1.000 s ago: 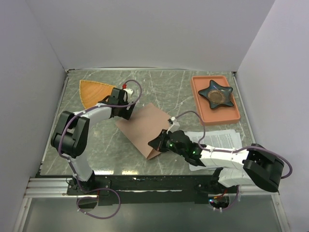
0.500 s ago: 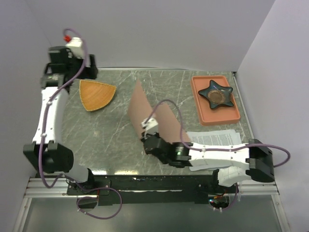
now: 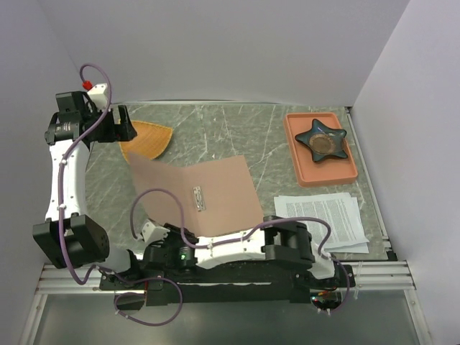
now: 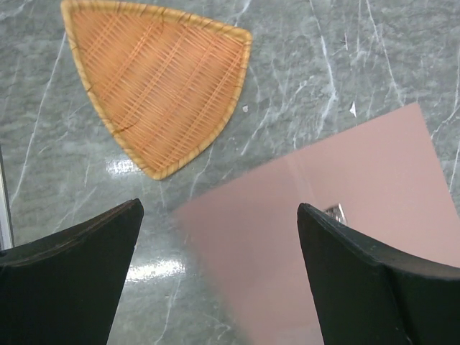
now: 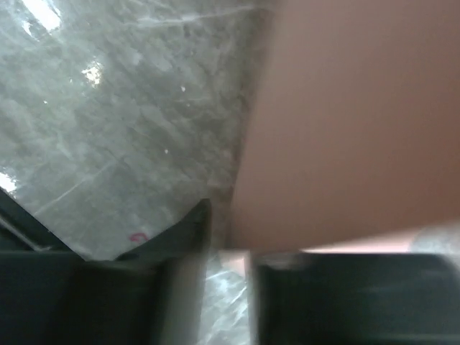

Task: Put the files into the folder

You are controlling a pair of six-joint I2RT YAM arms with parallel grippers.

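Note:
The pinkish-brown folder [image 3: 215, 188] lies opened wide on the marble table, its left leaf still raised and reaching toward the orange plate; it also fills part of the left wrist view [image 4: 359, 187] and the right wrist view [image 5: 352, 122]. The files [image 3: 323, 219], white printed sheets, sit in a stack right of it. My left gripper [image 3: 123, 128] hangs high over the table's far left, open and empty [image 4: 219, 208]. My right gripper [image 3: 147, 231] is at the folder's near-left corner. In its blurred view the jaws [image 5: 230, 244] stand apart, the folder's edge beside them.
An orange woven fan-shaped plate [image 3: 149, 140] lies at the far left, partly under my left gripper. A salmon tray [image 3: 302, 162] with a dark star-shaped dish [image 3: 321, 140] stands at the far right. My right arm stretches along the table's near edge.
The folder went from shut, to half raised, to wide open with its left leaf still raised. My right arm swept left along the near edge and its jaws parted. My left arm lifted away to the far left.

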